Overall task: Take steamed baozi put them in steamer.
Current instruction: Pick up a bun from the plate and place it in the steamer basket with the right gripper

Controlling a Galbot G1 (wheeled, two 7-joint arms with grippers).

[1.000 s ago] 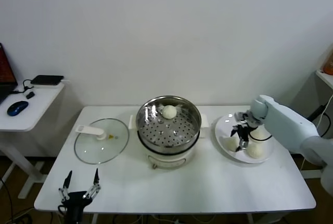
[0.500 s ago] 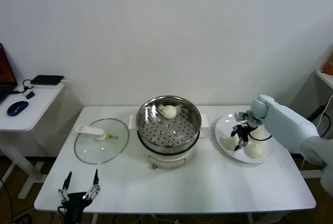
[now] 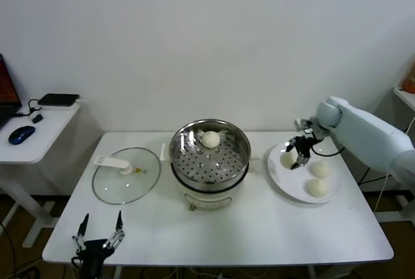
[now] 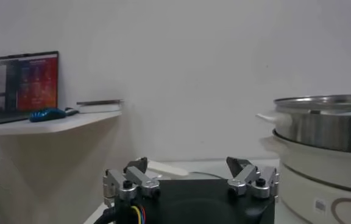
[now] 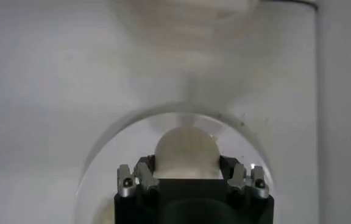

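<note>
Right claw (image 3: 297, 159) clamped on a round cream-white steamed baozi (image 3: 287, 159) above the white plate (image 3: 293, 185), shiny steel steamer (image 3: 209, 156) lies toward robot's left; left claw (image 3: 98, 230) open, parked at tabletop's (image 3: 259, 227) near edge.

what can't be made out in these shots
- Right end effector: it grips the bao; its own body hides part of the bao in the right wrist view.
- Steamer inside: rim hides it in left wrist view.
- Left end effector: idle, low at the table's front.
</note>
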